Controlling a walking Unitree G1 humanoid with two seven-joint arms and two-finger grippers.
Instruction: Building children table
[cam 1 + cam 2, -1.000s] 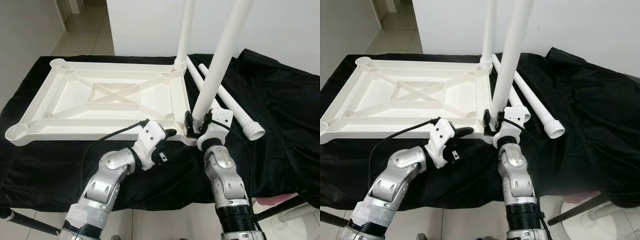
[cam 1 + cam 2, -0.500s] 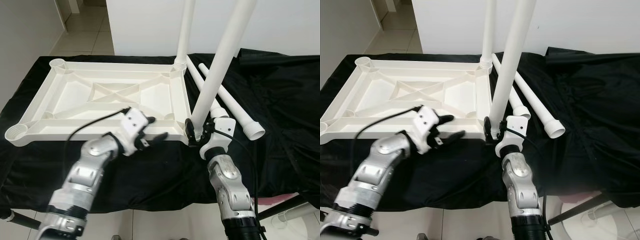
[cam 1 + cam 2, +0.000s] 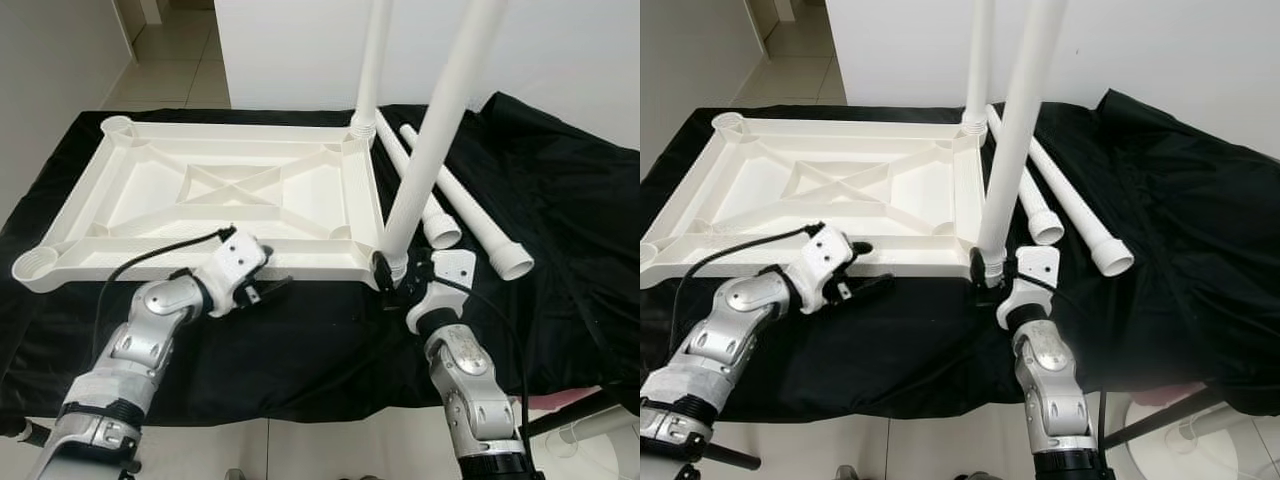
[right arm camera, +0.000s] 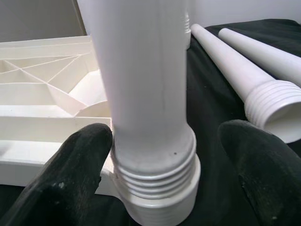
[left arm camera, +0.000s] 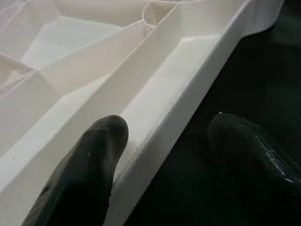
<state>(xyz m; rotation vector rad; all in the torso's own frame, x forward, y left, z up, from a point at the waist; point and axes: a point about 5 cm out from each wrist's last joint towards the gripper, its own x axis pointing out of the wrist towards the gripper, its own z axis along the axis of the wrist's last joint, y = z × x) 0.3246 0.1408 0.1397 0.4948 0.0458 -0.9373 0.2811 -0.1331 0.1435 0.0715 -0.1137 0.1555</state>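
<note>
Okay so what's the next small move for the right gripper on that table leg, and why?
Probably close the right gripper on the near leg and twist again. Its fingers are spread around the base, some threads show above the tabletop's corner socket, and the left gripper straddles the near rim to steady it.

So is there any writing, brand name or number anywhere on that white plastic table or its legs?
None. The upside-down white plastic tabletop, the upright white plastic legs, the loose white legs on the black cloth and both black-fingered hands show no words, numbers or logos.
</note>
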